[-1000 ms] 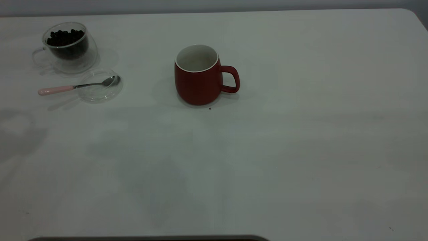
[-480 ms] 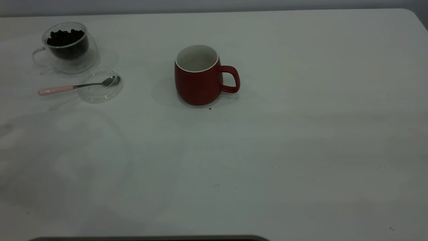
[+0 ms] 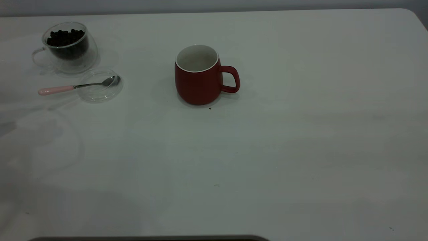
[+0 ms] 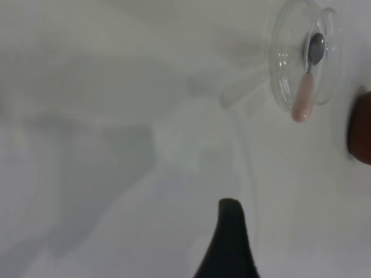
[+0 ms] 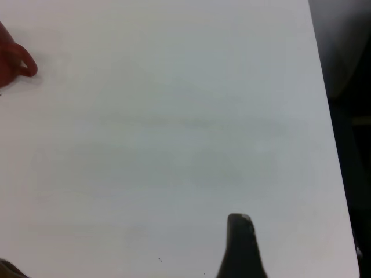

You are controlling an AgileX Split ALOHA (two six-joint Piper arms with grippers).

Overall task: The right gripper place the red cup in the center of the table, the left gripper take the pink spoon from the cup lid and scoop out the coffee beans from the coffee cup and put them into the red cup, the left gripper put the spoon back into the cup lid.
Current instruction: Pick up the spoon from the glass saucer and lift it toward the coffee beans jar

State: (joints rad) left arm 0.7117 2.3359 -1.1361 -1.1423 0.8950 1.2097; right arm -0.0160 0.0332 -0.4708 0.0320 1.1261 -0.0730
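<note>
A broad white tabletop with a rounded far corner fills the exterior view, a grey wall behind it. The red cup stands upright near the middle, handle toward the right side of that view, its white inside showing no beans that can be made out. Well to its left stands the clear glass coffee cup, holding a heap of dark coffee beans. Just in front of it lies the cup lid, with the pink spoon resting across it: metal bowl inside the lid, pink handle sticking out over the rim.

Neither arm shows in the exterior view. Each wrist view shows only one dark fingertip, the left hand hanging above bare tabletop apart from the lid, the right hand above bare tabletop well away from the red cup. Neither grips anything visible; how far they are open cannot be told.
</note>
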